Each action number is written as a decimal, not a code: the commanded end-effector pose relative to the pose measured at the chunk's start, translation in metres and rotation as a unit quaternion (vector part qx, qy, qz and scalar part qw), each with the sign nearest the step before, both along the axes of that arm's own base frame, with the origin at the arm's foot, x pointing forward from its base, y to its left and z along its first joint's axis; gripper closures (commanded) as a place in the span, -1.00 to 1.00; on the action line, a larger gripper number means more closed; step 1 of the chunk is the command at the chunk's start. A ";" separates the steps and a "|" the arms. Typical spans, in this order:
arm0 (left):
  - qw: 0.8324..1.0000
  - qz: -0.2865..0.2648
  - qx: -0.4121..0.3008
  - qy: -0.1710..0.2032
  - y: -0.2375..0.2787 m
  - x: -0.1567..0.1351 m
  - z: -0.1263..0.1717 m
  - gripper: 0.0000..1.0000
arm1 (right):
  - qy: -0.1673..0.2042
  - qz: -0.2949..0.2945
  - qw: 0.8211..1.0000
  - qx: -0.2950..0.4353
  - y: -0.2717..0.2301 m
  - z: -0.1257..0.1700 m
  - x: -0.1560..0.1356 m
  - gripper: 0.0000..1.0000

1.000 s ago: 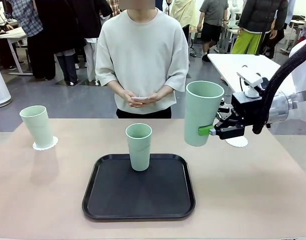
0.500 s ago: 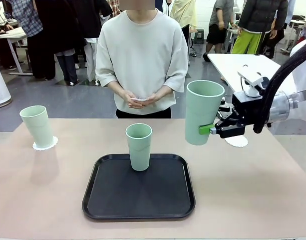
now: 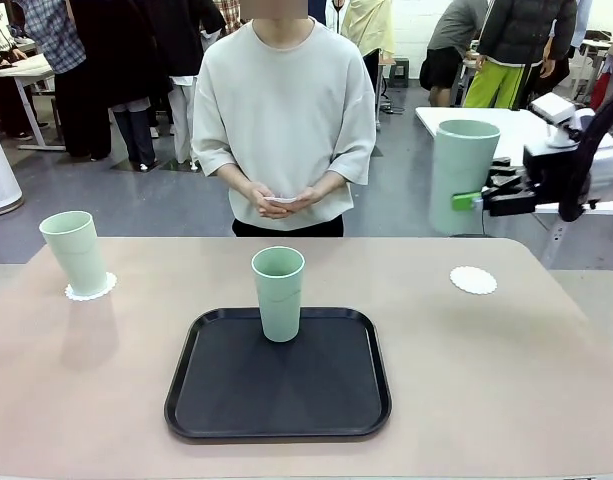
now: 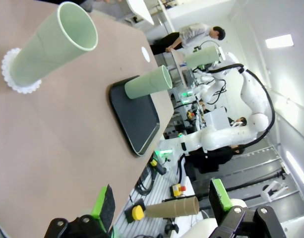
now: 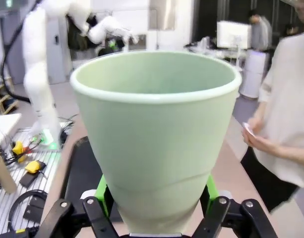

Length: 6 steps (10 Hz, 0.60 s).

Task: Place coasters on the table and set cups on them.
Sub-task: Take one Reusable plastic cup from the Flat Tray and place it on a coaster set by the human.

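Well above the table (image 3: 506,400), the right gripper (image 3: 464,201) clamps an upright cup (image 3: 462,160)

I have my right gripper (image 3: 469,201) held high, clamped sideways on a cup (image 3: 461,170), and my left gripper (image 4: 161,201) with fingers (image 4: 105,206) spread wide.

The right pincer (image 5: 156,194) hides the base of its cup (image 5: 156,129).
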<state>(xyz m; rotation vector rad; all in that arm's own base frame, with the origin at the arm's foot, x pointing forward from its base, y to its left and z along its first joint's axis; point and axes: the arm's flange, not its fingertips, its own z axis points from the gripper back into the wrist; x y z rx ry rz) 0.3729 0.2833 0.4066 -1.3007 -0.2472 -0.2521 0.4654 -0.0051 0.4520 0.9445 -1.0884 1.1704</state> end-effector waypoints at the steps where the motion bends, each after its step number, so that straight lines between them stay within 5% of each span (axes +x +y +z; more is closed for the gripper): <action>1: 1.000 0.004 0.002 0.006 0.001 0.001 0.004 -1.00 | 0.023 -0.031 0.999 0.027 -0.037 0.007 0.031 -0.64; 4: 1.000 0.004 0.002 0.006 0.001 0.001 0.004 -1.00 | 0.015 -0.043 0.998 0.041 -0.081 0.011 0.046 -0.64; 5: 1.000 0.004 0.002 0.006 0.001 0.001 0.004 -1.00 | -0.016 -0.061 0.998 0.020 -0.073 0.016 0.036 -0.64; 6: 1.000 0.004 0.002 0.006 0.001 0.001 0.004 -1.00 | 0.013 -0.056 0.998 0.021 -0.083 0.004 0.041 -0.64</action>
